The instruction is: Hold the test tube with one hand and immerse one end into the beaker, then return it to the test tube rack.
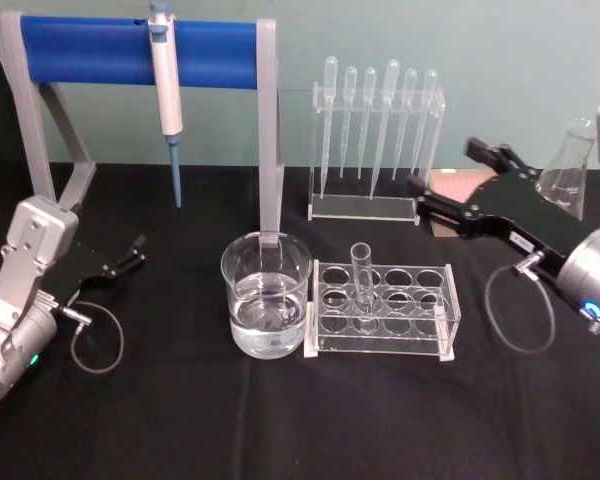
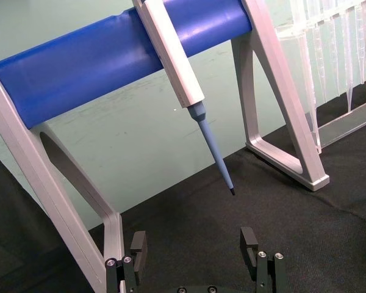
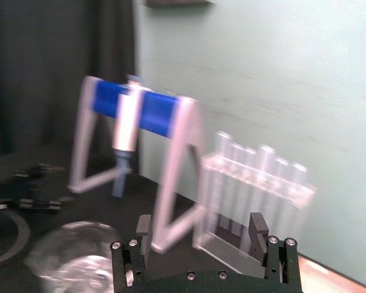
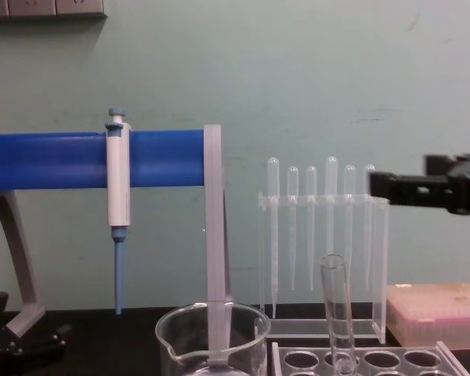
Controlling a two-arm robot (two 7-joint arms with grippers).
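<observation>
The test tube (image 1: 361,284) (image 4: 338,312) stands upright in a clear rack with round holes (image 1: 432,322), just right of the beaker (image 1: 266,295) (image 4: 211,341), which holds clear liquid. My right gripper (image 1: 452,172) (image 4: 411,180) hovers open above the table, behind and to the right of the rack, holding nothing. In the right wrist view its fingertips (image 3: 201,226) are spread, with the beaker (image 3: 73,259) low to the left of them. My left gripper (image 1: 132,254) (image 2: 194,242) rests open near the table's left side, well clear of the beaker.
A grey stand with a blue bar (image 1: 140,52) carries a white-and-blue pipettor (image 1: 167,95) at the back left. Behind the tube rack is a clear stand of plastic pipettes (image 1: 375,140). A conical flask (image 1: 568,170) and a pink box (image 4: 435,313) sit at the back right.
</observation>
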